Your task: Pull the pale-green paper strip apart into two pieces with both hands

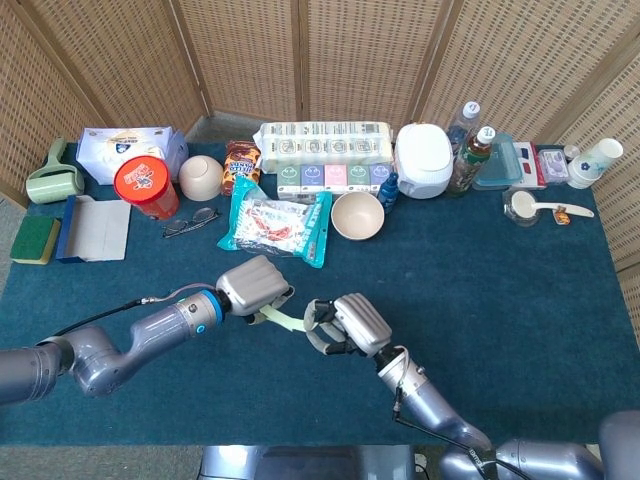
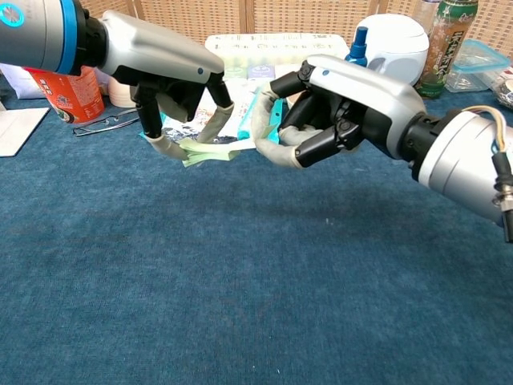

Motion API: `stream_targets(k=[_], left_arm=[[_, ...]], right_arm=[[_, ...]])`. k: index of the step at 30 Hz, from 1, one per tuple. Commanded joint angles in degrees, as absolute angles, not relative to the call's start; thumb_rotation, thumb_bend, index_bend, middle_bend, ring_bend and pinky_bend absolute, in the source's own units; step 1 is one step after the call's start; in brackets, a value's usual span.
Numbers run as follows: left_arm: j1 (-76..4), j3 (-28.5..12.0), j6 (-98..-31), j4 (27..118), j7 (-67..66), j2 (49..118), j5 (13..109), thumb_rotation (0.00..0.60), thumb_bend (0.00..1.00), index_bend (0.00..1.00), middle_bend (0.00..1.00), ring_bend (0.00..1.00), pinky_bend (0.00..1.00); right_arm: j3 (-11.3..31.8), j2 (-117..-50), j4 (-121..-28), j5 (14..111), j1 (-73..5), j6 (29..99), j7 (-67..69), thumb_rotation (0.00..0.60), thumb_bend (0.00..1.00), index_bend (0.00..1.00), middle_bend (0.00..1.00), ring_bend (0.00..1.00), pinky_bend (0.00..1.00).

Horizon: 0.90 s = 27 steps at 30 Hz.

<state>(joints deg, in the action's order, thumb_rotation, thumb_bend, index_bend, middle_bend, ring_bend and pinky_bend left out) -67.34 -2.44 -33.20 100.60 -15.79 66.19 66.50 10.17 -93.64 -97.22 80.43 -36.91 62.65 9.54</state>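
The pale-green paper strip [image 2: 210, 151] [image 1: 285, 319] is stretched almost level between my two hands, a little above the blue tablecloth [image 2: 240, 281]. My left hand [image 2: 172, 84] [image 1: 252, 286] pinches its left end, where the paper bunches up. My right hand [image 2: 333, 112] [image 1: 350, 322] pinches the right end between thumb and fingertips. The strip looks to be in one piece; its right end is hidden inside the right hand's fingers.
Behind the hands lie a teal snack bag [image 1: 275, 225], a beige bowl [image 1: 357, 215] and glasses [image 1: 190, 221]. A red cup [image 1: 145, 186], boxes, a white cooker [image 1: 424, 159] and bottles line the back edge. A sponge and a blue folder [image 1: 93, 228] sit at far left.
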Motion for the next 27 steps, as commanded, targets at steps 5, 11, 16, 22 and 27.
stream_targets(k=[5,11,16,22,27], left_arm=[[-66.19,-1.77,-33.47,100.13,-15.20,65.82,66.93,0.600,0.35,0.76,1.00,1.00,1.00],[-65.31,-1.54,-33.65,99.93,-14.58,65.10,67.18,0.600,0.35,0.76,1.00,1.00,1.00],[-64.28,-1.21,-34.11,99.72,-14.18,64.52,67.33,0.600,0.35,0.76,1.00,1.00,1.00],[-61.93,-0.86,-36.15,99.24,-12.98,64.04,67.86,0.600,0.35,0.76,1.00,1.00,1.00],[-59.91,-0.32,-37.55,97.95,-12.27,64.15,68.36,0.600,0.35,0.75,1.00,1.00,1.00]], right_arm=[[10.21,-93.02,-97.25,80.54,-36.65,62.78,10.25,0.600,0.49,0.76,1.00,1.00,1.00],[10.29,-92.44,-97.01,80.64,-36.40,62.99,10.83,0.600,0.49,0.76,1.00,1.00,1.00],[10.06,-91.41,-96.55,80.74,-36.05,62.93,11.50,0.600,0.49,0.73,1.00,1.00,1.00],[8.69,-88.74,-94.76,81.01,-34.84,62.80,12.68,0.600,0.49,0.60,0.91,0.98,0.96],[7.19,-86.07,-92.94,81.55,-33.88,62.21,13.92,0.600,0.49,0.30,0.70,0.80,0.82]])
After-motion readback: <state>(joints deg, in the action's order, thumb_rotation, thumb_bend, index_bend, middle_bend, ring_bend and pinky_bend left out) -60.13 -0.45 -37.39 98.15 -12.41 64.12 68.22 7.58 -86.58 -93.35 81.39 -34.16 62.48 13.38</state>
